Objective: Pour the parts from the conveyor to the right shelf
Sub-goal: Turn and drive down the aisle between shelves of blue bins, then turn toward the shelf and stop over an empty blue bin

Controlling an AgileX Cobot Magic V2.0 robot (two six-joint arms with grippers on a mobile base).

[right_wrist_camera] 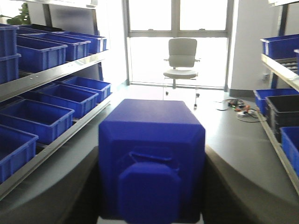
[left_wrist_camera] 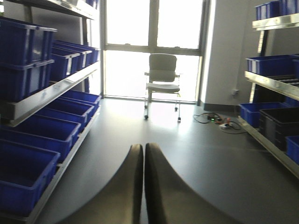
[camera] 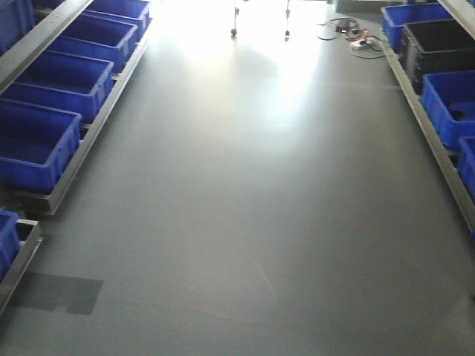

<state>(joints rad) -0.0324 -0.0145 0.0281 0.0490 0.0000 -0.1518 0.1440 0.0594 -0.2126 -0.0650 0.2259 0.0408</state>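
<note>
Grey floor (camera: 245,208) runs straight ahead, and the right shelf (camera: 434,148) stretches lengthwise down its right side, with blue tubs (camera: 449,104) and a black tub (camera: 438,44) lined up along it. The blue block (right_wrist_camera: 152,140) sits left of that shelf, pinched between the fingers of the right claw (right_wrist_camera: 152,191), the arm nearer the shelf. The claw is held level and parallel to the shelf, so I'd say a swing right comes next. Farther from the shelf, the left claw (left_wrist_camera: 143,182) is pressed together and empty.
</note>
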